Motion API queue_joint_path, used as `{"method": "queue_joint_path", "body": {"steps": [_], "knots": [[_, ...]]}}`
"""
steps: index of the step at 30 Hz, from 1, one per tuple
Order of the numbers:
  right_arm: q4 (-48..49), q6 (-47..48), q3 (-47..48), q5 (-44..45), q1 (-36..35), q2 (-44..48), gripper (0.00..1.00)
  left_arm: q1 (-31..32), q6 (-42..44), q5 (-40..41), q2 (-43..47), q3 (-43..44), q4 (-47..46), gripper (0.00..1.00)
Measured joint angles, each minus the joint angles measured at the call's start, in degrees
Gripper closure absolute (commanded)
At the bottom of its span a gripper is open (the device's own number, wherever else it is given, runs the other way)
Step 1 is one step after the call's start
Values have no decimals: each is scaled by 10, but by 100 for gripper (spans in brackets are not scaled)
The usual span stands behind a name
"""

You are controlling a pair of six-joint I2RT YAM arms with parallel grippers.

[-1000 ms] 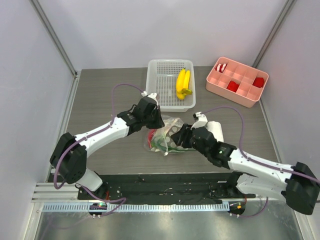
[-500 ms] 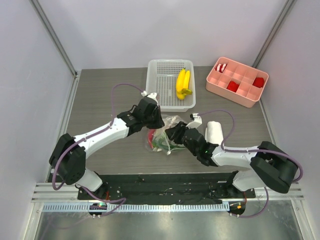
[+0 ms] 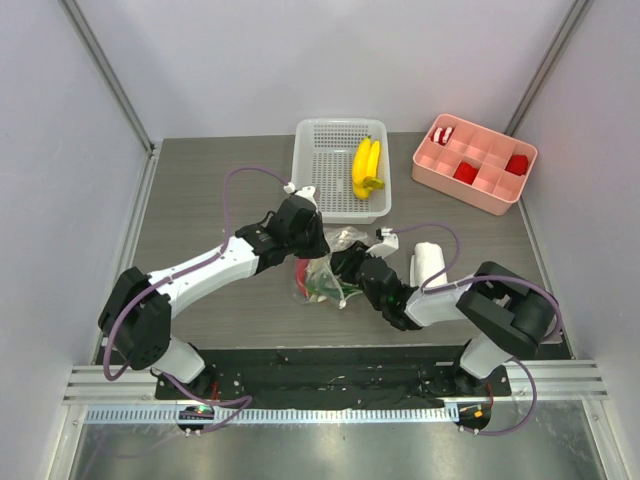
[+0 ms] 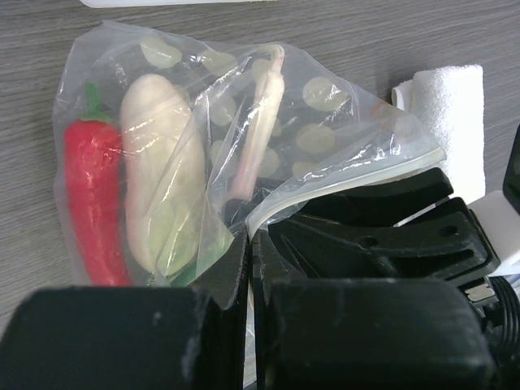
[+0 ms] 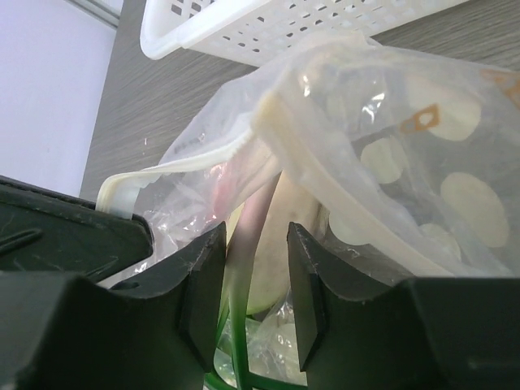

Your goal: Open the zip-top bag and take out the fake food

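bag held open, right gripper in its mouth

step in hand: food removal. the bag (image 3: 326, 268) is found mid-table (image 3: 200, 200), just in front of the basket (image 3: 322, 170), touching both grippers. bananas (image 3: 365, 166) are seen in the basket. the chili (image 4: 93, 203), the radish (image 4: 162, 187) and a pale stem (image 4: 262, 122) are seen inside the bag.

left gripper (image 4: 250, 253): pinched fully together on the zip rim (image 4: 349, 183), which is held up so the mouth gapes.

right gripper (image 5: 253, 284): jaws partly apart, set at the bag's mouth. the stem is seen running between the fingers (image 5: 203, 276). nothing is seen clamped, and contact with the stem cannot be told.

next move, as judged: the jaws are to be brought together on the stem alone, no film caught, then drawn back out of the mouth against the left pinch. a slip is likely, the stem being thin.

pose: the left arm (image 3: 215, 262) is stretched diagonally to the centre, wrist tipped down at the bag's far left. the right arm (image 3: 450, 300) is folded tight, elbow out right, forearm low, just beside a cloth roll (image 3: 428, 262).
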State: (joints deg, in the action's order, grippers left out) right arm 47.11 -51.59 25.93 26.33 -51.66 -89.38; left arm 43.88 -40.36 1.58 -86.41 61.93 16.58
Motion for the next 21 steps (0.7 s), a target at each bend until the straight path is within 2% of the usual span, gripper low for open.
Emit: {"method": "queue_joint_path", "body": {"steps": [2,5,10,11,14,21], "knots": [[20,3,1,2,0,-14,59,0,0,2,0,0,0,100],[57,10,2,2,0,-35,68,0,0,3,0,0,0,100],[96,21,15,1,0,-62,73,0,0,6,2,-2,0,100],[103,22,17,0,0,-65,83,0,0,8,5,-3,0,100],[132,28,19,-7,2,-79,99,0,0,13,13,-6,1,100],[136,33,17,-40,5,-77,99,0,3,24,18,-8,9,100]]}}
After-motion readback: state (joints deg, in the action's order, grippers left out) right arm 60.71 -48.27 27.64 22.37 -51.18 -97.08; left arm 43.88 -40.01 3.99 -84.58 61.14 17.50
